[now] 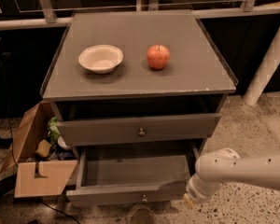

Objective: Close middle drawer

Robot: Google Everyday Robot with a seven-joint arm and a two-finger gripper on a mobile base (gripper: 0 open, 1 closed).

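Gripper (190, 200) at 5 o'clock, beside right front corner of pulled-out middle drawer (130, 193); grip state can't tell. Off-centre push could skew drawer, jamming it.

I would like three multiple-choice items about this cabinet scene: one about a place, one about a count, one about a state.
1. Where is the gripper? A. over the bowl; B. by the right end of the middle drawer's front; C. beside the apple.
2. How many things lie on the cabinet top? A. one; B. two; C. four.
3. The middle drawer is: A. pulled far out; B. fully shut; C. lying on the floor.
Answers: 1 B, it sits low at that corner; 2 B, only the bowl and the apple; 3 A, its inside is exposed.
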